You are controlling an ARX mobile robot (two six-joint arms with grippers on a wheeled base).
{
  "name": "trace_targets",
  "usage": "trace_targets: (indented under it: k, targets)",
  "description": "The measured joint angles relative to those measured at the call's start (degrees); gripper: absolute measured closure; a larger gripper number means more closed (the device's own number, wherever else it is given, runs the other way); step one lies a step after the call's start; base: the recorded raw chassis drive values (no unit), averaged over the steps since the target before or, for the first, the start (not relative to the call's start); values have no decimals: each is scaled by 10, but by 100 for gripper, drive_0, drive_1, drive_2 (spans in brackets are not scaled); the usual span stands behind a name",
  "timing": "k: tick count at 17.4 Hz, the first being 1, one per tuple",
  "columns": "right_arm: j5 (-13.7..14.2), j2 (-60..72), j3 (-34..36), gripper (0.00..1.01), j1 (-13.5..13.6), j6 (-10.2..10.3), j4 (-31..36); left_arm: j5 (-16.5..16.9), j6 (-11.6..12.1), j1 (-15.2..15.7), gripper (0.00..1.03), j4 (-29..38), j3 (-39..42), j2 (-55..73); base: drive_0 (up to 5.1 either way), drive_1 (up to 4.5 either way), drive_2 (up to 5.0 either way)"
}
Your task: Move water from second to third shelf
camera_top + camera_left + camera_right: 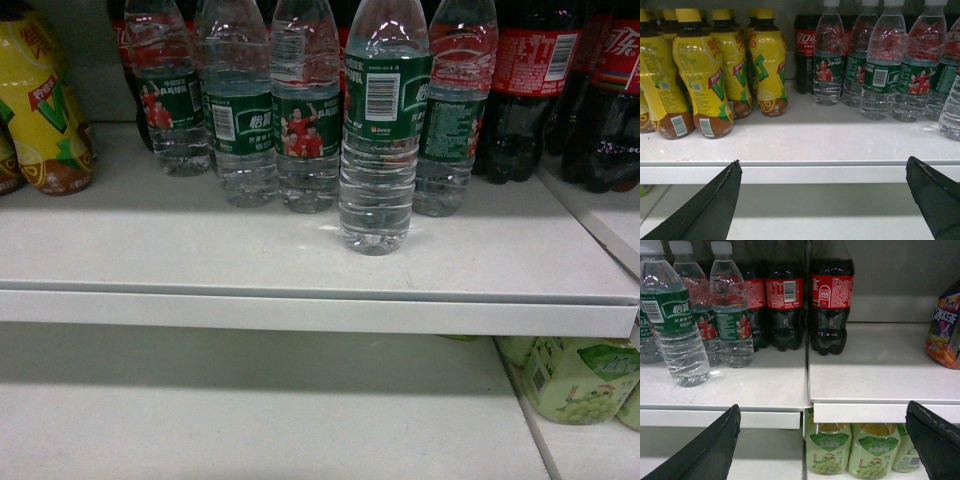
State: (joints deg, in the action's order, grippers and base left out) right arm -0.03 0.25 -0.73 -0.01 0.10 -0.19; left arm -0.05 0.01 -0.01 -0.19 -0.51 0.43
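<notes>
- Head view: the water bottle [378,150] to be moved stands upright on the upper shelf [300,270], forward of the row of like bottles [240,110] and nearest the shelf's front edge; cola bottles [535,90] stand to the right of it, a yellow tea bottle [40,110] well to its left; neither arm shows here; the lower shelf [250,420] beneath the water bottle lies bare where it shows, with green grape drinks [575,380] off to the right of it.
- Left wrist view: the left gripper [822,200] sits below the shelf lip with jaws spread wide and nothing between them; the water bottles [882,70] stand right of the yellow teas [705,75].
- Right wrist view: the right gripper [822,440] also has its jaws released and empty, low before the shelf edge; the water bottle [675,330] stands up and to the left of them.
- Judged best: rise, shift left, centre the jaws on the ribbed body below the label, close gently, and pull straight out so neighbours stay standing.
</notes>
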Motion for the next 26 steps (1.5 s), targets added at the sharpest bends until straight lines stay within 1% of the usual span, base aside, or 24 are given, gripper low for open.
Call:
trace_targets:
  k: [19, 20, 21, 22, 23, 24, 26]
  targets:
    - [0, 0, 0, 3, 0, 0, 0, 0, 0, 0, 5, 0, 0, 0, 0, 0, 0]
    - [-10, 2, -2, 3, -3, 7, -12, 0, 0, 0, 5, 0, 0, 0, 0, 0, 0]
    - [-79, 35, -18, 3, -32, 53, -66, 0, 0, 0, 5, 0, 0, 0, 0, 0, 0]
    - [-108, 50, -23, 3, -42, 98, -72, 0, 0, 0, 5, 0, 0, 0, 0, 0, 0]
    - [-128, 48, -30, 3, -43, 122, -66, 0, 0, 0, 5, 0, 0, 0, 0, 0, 0]
    - [-138, 59, -38, 3, -54, 130, -50, 0, 0, 0, 5, 0, 0, 0, 0, 0, 0]
    - [-141, 70, -41, 3, -61, 134, -38, 0, 0, 0, 5, 0, 0, 0, 0, 0, 0]
